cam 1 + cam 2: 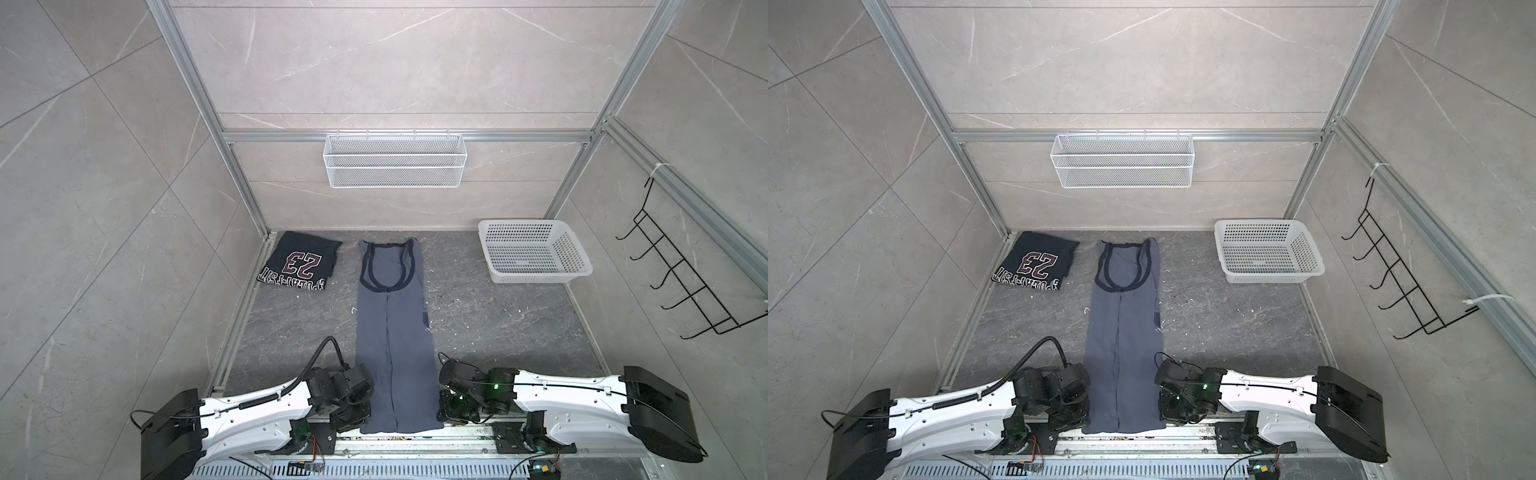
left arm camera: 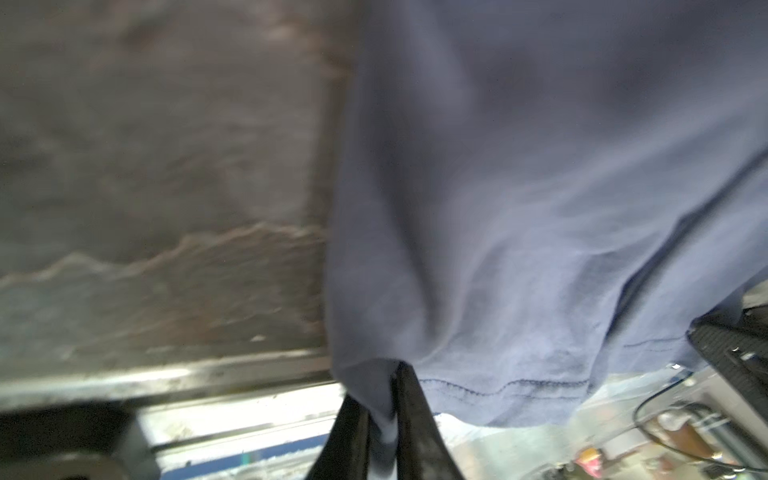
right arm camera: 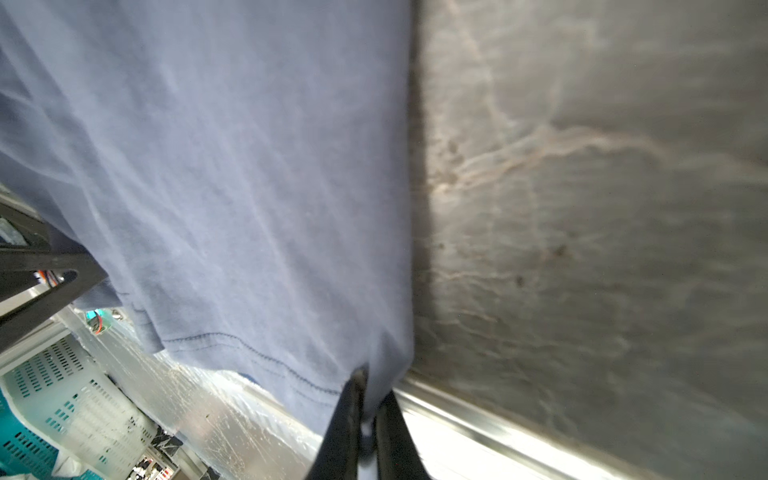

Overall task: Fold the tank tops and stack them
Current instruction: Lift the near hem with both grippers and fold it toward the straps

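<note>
My left claw (image 2: 378,388) is clamped tight on one near hem corner of the slate-blue tank top (image 1: 395,332), and my right claw (image 3: 374,388) pinches the other. The top lies lengthwise mid-counter (image 1: 478,324), sides folded in. The black tank top (image 1: 301,262) sits folded at the far left.

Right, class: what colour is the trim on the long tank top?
The trim is dark, near black; clearest in a top view.
</note>
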Robot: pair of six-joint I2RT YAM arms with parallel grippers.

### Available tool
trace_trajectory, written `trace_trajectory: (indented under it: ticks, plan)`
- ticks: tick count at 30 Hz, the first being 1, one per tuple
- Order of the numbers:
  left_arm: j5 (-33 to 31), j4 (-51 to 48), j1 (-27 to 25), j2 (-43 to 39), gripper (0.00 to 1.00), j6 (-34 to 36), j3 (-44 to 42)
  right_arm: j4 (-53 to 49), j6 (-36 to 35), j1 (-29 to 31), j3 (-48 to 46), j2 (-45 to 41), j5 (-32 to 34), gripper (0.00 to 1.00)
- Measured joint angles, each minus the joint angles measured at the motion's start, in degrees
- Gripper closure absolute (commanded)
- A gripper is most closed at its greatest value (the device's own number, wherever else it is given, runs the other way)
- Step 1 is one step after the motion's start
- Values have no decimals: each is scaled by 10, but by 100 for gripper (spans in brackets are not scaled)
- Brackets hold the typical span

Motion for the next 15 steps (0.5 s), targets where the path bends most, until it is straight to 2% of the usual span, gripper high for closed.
trace_trajectory:
  ticks: [5,8,15]
  plan:
    - [-6,-26,3,42,91,26,82,-41,-8,-2,47,-1,14,93]
    - [-8,-49,29,54,92,60,147,-78,-27,-24,97,-4,23,94]
    - [-31,-85,175,92,94,172,267,-132,-113,-190,193,14,23,98]
